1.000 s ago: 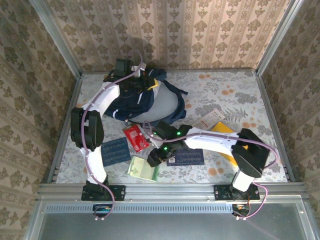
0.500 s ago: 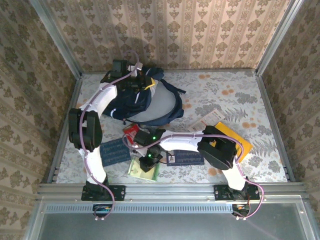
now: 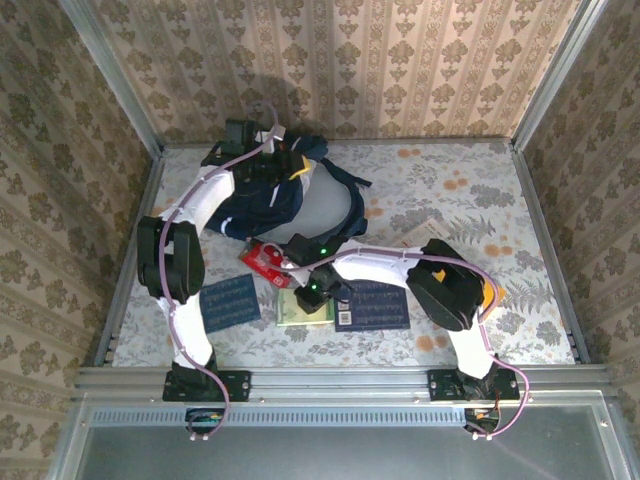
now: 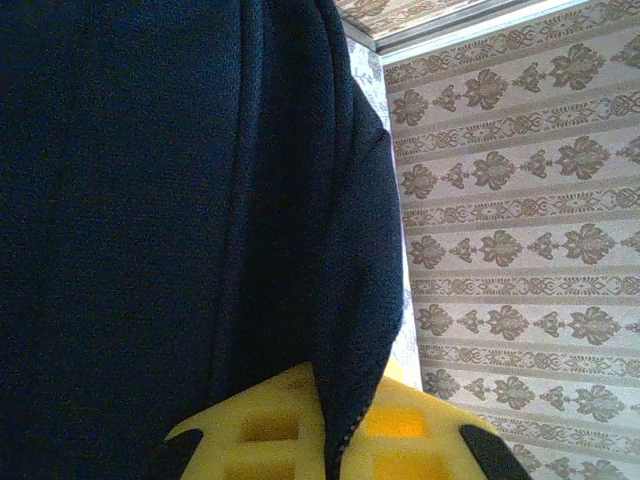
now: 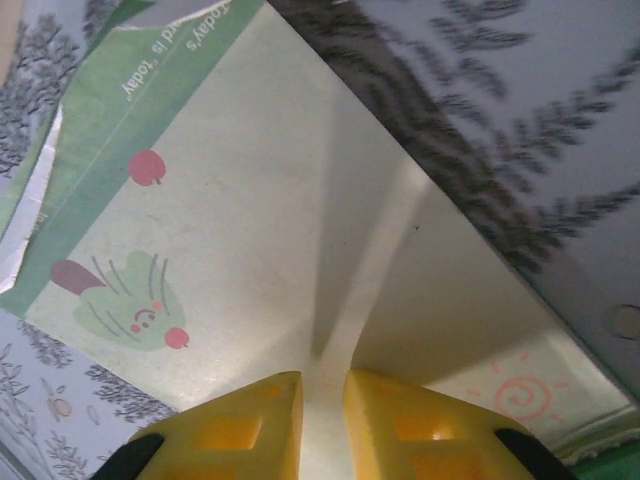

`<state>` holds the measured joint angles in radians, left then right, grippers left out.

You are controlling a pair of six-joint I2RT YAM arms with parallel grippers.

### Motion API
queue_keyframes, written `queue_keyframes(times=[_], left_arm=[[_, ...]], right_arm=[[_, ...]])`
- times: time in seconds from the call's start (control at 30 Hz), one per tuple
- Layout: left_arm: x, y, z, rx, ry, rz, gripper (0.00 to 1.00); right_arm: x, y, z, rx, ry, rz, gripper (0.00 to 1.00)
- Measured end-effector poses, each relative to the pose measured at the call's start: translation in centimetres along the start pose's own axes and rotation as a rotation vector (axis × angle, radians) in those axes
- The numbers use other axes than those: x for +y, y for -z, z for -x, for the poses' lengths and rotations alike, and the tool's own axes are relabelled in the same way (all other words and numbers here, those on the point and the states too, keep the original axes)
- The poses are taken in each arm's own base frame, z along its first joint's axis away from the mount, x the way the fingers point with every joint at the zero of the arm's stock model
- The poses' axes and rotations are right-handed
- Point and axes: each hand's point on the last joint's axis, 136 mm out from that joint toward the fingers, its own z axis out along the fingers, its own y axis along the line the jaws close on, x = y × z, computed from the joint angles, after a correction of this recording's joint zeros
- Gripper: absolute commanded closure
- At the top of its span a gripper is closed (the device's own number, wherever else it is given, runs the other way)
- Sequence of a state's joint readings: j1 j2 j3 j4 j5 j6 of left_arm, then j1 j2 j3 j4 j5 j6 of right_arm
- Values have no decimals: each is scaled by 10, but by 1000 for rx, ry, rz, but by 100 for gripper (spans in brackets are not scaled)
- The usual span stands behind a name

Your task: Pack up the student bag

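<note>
The student bag (image 3: 285,205), dark navy with white trim, lies at the back left of the table with its mouth held up. My left gripper (image 3: 291,166) is shut on the bag's rim. In the left wrist view navy fabric (image 4: 150,200) runs between the yellow fingers (image 4: 260,425) of the left gripper (image 4: 335,430). My right gripper (image 3: 312,296) is down on a pale green booklet (image 3: 295,310) near the front. In the right wrist view the right gripper's fingers are apart over the booklet's flat cover (image 5: 250,230).
A red packet (image 3: 264,260) lies just below the bag. One navy printed booklet (image 3: 230,300) lies at front left, another (image 3: 378,306) right of the green one. A white leaflet (image 3: 420,232) and a yellow edge (image 3: 487,296) sit beside the right arm's elbow.
My right gripper lowered onto the green booklet, and the booklet has shifted a little away from the front edge. The left gripper still holds the bag.
</note>
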<state>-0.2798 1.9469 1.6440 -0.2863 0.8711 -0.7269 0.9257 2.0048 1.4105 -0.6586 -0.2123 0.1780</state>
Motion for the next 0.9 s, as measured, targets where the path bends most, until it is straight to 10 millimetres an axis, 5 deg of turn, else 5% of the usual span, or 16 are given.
queue_keyframes(times=[0.13, 0.4, 0.67, 0.73, 0.83, 0.9], left_arm=[[0, 0, 0, 0, 0, 0, 100], [-1, -7, -6, 12, -4, 12, 100], [26, -53, -40, 113, 12, 88, 86], [38, -69, -52, 159, 39, 104, 74], [43, -78, -71, 217, 60, 132, 37], [35, -75, -71, 223, 39, 136, 30]], right_arm=[[-1, 12, -7, -42, -33, 58, 65], [1, 38, -12, -172, -111, 168, 64], [-21, 34, -31, -186, -212, 152, 64], [-24, 40, -30, -214, -224, 152, 63], [-27, 48, -30, -245, -242, 157, 62], [-28, 51, -28, -260, -251, 160, 62]])
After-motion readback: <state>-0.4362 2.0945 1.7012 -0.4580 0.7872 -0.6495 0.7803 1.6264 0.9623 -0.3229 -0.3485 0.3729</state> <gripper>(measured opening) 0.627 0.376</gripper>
